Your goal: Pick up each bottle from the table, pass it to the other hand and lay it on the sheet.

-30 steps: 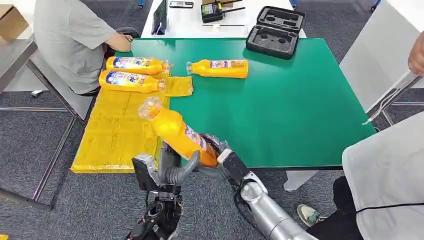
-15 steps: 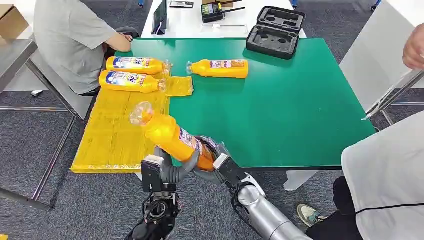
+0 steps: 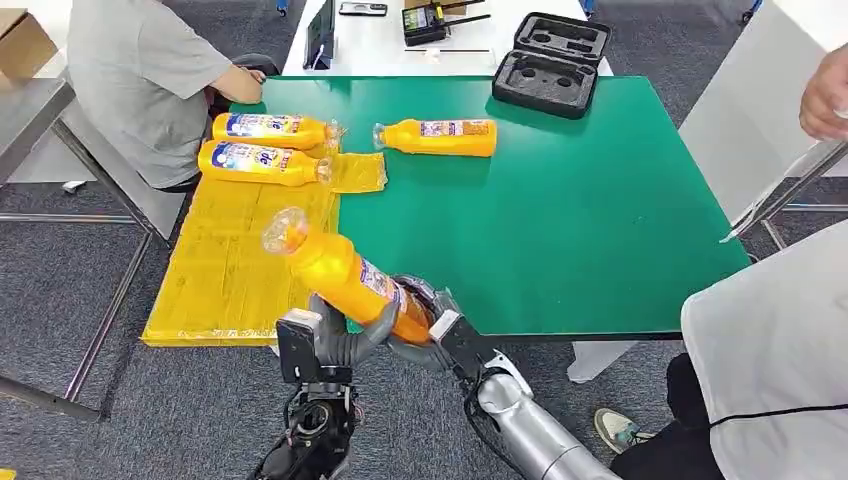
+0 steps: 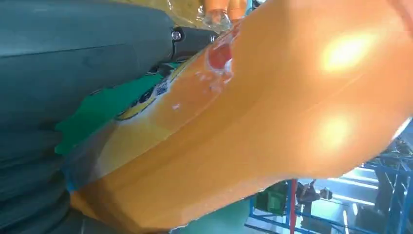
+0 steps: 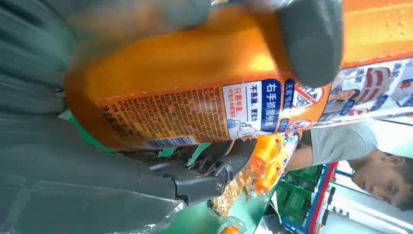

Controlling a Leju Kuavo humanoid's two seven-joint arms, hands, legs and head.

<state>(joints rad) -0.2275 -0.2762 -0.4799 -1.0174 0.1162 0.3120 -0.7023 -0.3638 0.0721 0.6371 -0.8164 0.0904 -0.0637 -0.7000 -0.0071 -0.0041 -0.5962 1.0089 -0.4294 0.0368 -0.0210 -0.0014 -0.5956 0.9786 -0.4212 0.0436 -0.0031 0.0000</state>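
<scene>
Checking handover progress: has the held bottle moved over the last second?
Yes. The held bottle has tipped lower and shifted left, its cap now over the yellow sheet.

- Grey carpet floor (image 3: 60, 290).
- Green bench (image 3: 560, 200), an open black case (image 3: 551, 65) at its far edge.
- White desk (image 3: 380, 45) behind it.
- Seated person (image 3: 140, 80) in grey at far left.
</scene>
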